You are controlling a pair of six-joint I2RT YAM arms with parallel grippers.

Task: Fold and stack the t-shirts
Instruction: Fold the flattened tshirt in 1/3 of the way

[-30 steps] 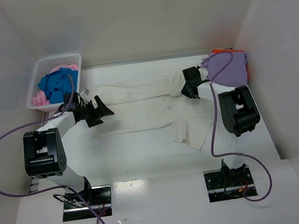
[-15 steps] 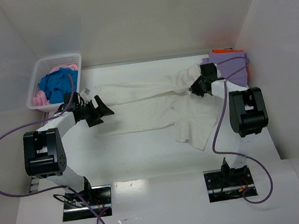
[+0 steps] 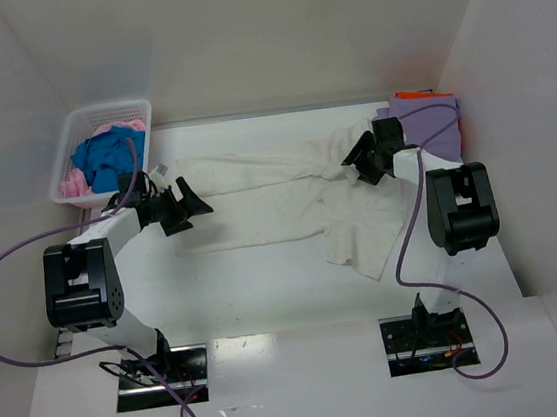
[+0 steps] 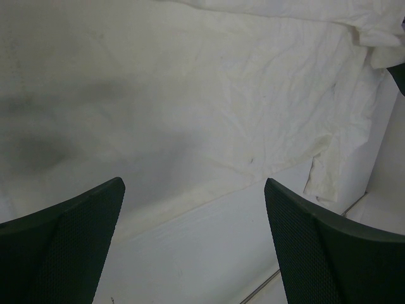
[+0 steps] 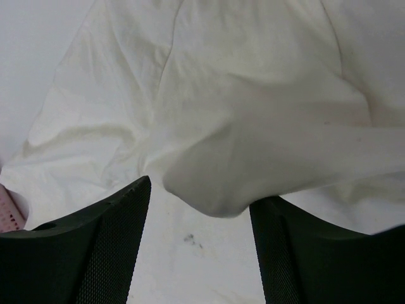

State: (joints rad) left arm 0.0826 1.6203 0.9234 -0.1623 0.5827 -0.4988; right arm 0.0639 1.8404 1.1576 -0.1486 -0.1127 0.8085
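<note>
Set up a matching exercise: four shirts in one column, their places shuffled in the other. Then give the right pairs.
Things:
1. cream-white t-shirt
2. lavender t-shirt
3. blue t-shirt
4. orange t-shirt

Places:
A. in the basket
B. spread across the table
C. only an edge showing from under another shirt
D. on top of the pile at the far right corner

Pairs: 1-B; 2-D; 3-A; 4-C

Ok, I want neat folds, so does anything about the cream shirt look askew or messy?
Yes. The cream-white shirt lies crumpled and lopsided: a flap juts toward the near edge, and a raised fold bulges between the open right gripper's fingers.
</note>
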